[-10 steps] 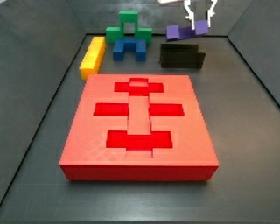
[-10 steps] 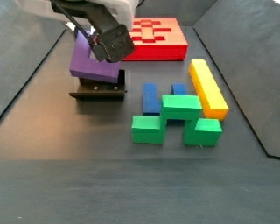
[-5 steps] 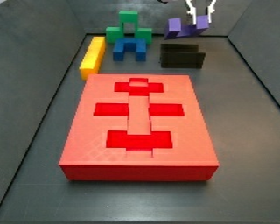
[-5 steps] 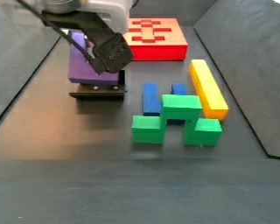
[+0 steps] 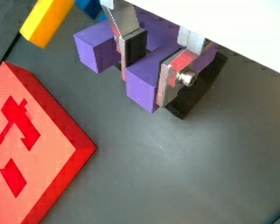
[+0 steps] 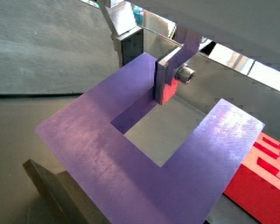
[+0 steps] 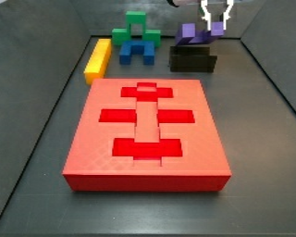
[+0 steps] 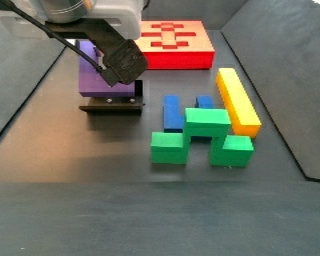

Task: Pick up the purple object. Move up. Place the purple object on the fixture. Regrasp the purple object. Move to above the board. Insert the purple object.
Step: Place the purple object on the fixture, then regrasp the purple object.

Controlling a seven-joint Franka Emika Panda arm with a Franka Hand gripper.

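The purple object (image 5: pixel 143 83) (image 6: pixel 108 140) rests on the black fixture (image 7: pixel 191 61) (image 8: pixel 112 104) at the back of the floor, past the far end of the red board (image 7: pixel 144 125) (image 8: pixel 176 40). My gripper (image 5: pixel 152 77) (image 6: pixel 146 77) reaches down over it, and the silver fingers (image 5: pixel 173 77) press both sides of one prong, so it is shut on the piece. Both side views show the gripper (image 7: pixel 215 26) (image 8: pixel 116 62) directly over the fixture. The fixture (image 5: pixel 192 92) is mostly hidden under the block in the wrist views.
A yellow bar (image 7: pixel 99 58) (image 8: pixel 238 98) lies beside the board's far corner. A blue arch block (image 7: pixel 141 49) and green blocks (image 7: pixel 137 23) (image 8: pixel 190 135) cluster beside the fixture. Dark walls enclose the floor.
The gripper has come down slightly with the purple object. The block was tilted and a little above the fixture; now it sits level on it.
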